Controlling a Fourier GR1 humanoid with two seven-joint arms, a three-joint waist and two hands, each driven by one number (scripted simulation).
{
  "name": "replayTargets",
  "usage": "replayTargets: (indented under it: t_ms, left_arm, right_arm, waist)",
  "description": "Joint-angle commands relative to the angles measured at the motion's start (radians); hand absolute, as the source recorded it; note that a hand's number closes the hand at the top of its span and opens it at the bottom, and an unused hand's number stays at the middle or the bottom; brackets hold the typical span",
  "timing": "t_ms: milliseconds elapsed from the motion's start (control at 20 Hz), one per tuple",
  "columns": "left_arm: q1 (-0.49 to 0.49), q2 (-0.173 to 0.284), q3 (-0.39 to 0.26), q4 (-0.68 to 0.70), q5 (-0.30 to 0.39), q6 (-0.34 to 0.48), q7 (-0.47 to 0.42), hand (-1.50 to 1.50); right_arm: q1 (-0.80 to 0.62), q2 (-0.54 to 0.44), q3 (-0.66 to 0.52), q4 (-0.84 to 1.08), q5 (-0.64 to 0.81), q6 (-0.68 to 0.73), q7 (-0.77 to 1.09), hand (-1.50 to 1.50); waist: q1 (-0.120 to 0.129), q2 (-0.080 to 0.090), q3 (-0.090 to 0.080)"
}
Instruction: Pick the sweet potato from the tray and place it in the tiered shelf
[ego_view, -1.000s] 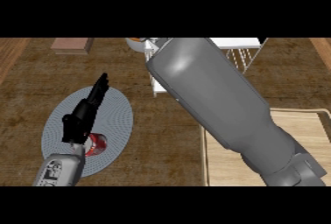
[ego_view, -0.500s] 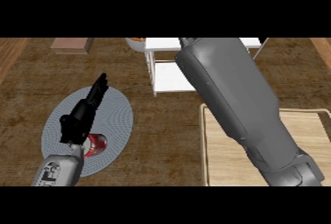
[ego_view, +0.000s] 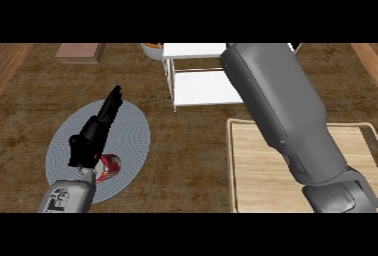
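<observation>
The wooden tray lies at the lower right, and its visible surface is bare. I see no sweet potato anywhere. The white tiered shelf stands at the top centre. My right forearm crosses the tray and the shelf's right side and runs to the view's top edge, so the right hand itself is out of sight. My left hand rests open at the left, fingers straight, over a grey round plate.
A red object lies on the grey plate, partly under my left wrist. A pinkish block sits at the top left. A small orange-and-white thing shows beside the shelf's top left corner.
My right forearm has swung to the right, uncovering more of the white shelf. The left hand has not moved.
</observation>
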Motion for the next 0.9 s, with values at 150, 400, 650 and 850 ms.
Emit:
replayTargets:
  t_ms: [150, 400, 650, 850]
  left_arm:
    - [0.01, 0.005, 0.024, 0.054, 0.013, -0.015, -0.022, 0.0]
    - [-0.021, -0.011, -0.001, 0.022, -0.014, 0.001, 0.034, 0.0]
    - [-0.072, 0.0, 0.041, 0.139, 0.005, -0.017, -0.049, 0.0]
    - [0.023, -0.032, -0.007, 0.023, -0.032, 0.02, -0.017, 0.0]
  right_arm:
    - [0.046, -0.013, -0.024, -0.061, 0.083, 0.073, 0.121, -1.5]
    - [0.094, 0.013, -0.071, -0.145, 0.027, -0.031, 0.084, -1.5]
    - [0.039, 0.01, -0.1, -0.233, -0.057, 0.011, 0.058, -1.5]
    - [0.034, 0.009, -0.107, -0.255, -0.13, 0.058, 0.021, -1.5]
  waist:
    - [-0.008, 0.0, -0.003]
    - [-0.004, 0.001, -0.003]
    - [-0.01, 0.004, -0.004]
    - [0.001, 0.001, -0.003]
